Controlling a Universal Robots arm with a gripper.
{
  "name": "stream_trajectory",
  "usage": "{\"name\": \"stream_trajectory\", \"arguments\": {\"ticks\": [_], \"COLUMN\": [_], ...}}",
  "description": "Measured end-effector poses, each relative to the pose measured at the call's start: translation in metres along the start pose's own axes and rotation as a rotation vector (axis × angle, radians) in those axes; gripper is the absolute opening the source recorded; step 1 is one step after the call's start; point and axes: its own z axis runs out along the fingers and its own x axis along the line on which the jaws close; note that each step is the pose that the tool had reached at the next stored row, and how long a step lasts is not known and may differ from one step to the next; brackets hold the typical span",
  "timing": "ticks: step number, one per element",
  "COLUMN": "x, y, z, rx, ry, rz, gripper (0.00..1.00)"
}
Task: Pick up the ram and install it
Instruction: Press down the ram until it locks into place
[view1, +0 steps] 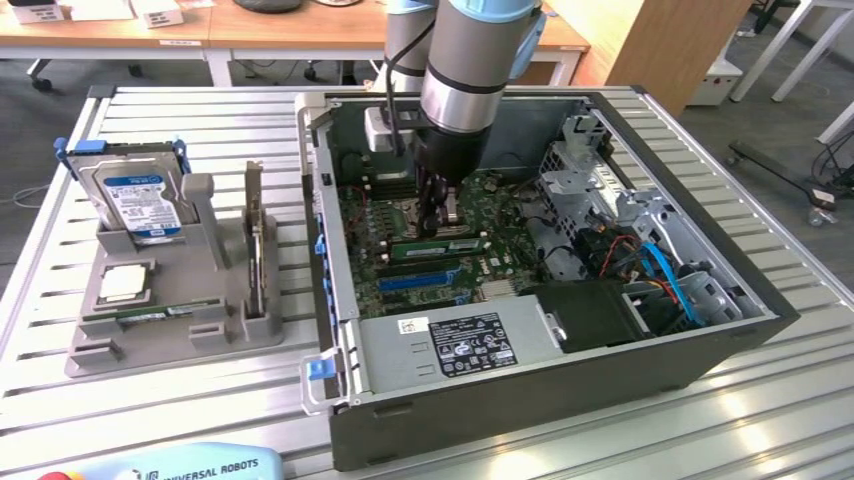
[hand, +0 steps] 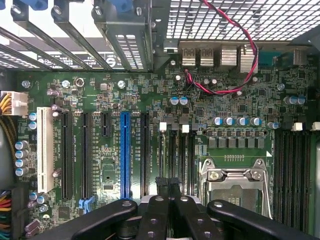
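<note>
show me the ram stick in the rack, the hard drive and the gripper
ram stick (view1: 150, 316), exterior view, middle of the green board lying in the grey holder
hard drive (view1: 140, 203), exterior view, its blue and white label
gripper (hand: 169, 184), wrist view, the closed black fingertips over the motherboard

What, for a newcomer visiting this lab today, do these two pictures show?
The grey tube is a robot arm reaching down into an open computer case on a slatted metal table. One picture comes from a camera off to the side. The other comes from a camera on the arm's wrist, looking past its claw at the main circuit board. On the exterior view's left, a grey holder carries a hard drive, an upright card and a green memory stick lying flat. The claw is shut, its tips down by the memory slots, close to another green stick on the board. I cannot tell whether it grips anything.
</note>
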Motion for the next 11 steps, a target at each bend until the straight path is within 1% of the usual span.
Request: {"name": "stream_trajectory", "arguments": {"ticks": [6, 11], "x": [0.0001, 0.0], "y": [-0.0001, -0.0002], "z": [0.0032, 0.0036], "rx": [0.0, 0.0], "ry": [0.0001, -0.0001], "rz": [0.0, 0.0], "gripper": [0.1, 0.1]}}
